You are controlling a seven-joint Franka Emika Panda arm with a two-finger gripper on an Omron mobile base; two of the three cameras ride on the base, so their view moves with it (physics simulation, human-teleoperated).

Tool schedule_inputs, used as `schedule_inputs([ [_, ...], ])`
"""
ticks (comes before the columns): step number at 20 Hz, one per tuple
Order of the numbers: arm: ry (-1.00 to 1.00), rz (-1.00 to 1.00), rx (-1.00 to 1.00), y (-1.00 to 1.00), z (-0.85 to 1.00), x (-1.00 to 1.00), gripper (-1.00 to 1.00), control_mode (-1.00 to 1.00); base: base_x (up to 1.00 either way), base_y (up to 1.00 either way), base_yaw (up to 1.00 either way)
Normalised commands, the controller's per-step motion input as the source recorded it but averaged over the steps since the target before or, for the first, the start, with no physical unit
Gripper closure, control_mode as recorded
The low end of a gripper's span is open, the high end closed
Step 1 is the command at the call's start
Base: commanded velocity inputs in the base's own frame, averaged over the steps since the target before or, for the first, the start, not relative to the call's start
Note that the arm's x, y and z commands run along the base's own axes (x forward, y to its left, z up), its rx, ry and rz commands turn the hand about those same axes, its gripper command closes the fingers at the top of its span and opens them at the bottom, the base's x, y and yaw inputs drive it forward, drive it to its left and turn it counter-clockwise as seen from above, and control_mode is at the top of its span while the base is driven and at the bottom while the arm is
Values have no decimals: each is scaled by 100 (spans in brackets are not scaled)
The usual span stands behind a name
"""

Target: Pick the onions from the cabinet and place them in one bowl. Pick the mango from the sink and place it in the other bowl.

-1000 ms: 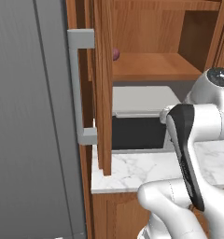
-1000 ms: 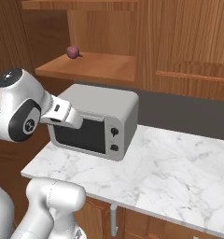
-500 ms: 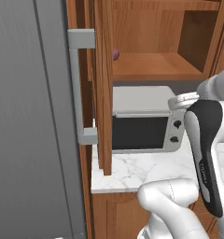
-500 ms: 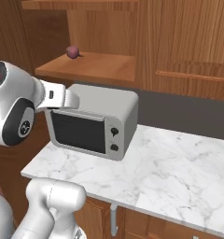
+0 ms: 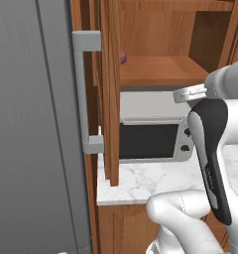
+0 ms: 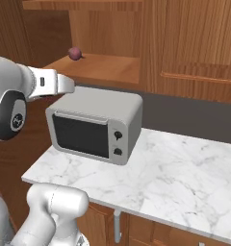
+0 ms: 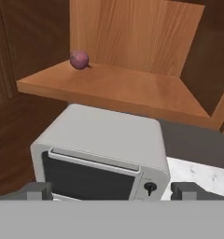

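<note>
Arm has swung up over the last second; the jaws [image 7: 112, 191], fully open and empty, now face the reddish-brown wood cabinet [image 7: 132, 88] shelf. Reddish-purple onion [image 7: 79, 59] sits ahead, up-left of jaws, well apart, so the reach comes next.

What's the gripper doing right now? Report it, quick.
Gripper: open, jaws wide apart, holding nothing; it faces the toaster oven below the cabinet shelf.

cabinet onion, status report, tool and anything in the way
Tool open, empty. Reddish-purple onion on the open cabinet shelf, untouched. Toaster oven directly below the shelf, tight under the approach.
</note>
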Motion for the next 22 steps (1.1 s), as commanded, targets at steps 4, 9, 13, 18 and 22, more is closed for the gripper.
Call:
schedule_inputs([
  [4,-2,-2,6,3,5,20,-100,-100,0,0,0],
  [9,-8,0,9,0,9,35,-100,-100,0,0,0],
  [13,-5,0,4,1,19,35,-100,-100,0,0,0],
  [18,0,4,0,12,5,64,-100,-100,0,0,0],
  [22,0,9,-1,13,2,58,-100,-100,0,0,0],
])
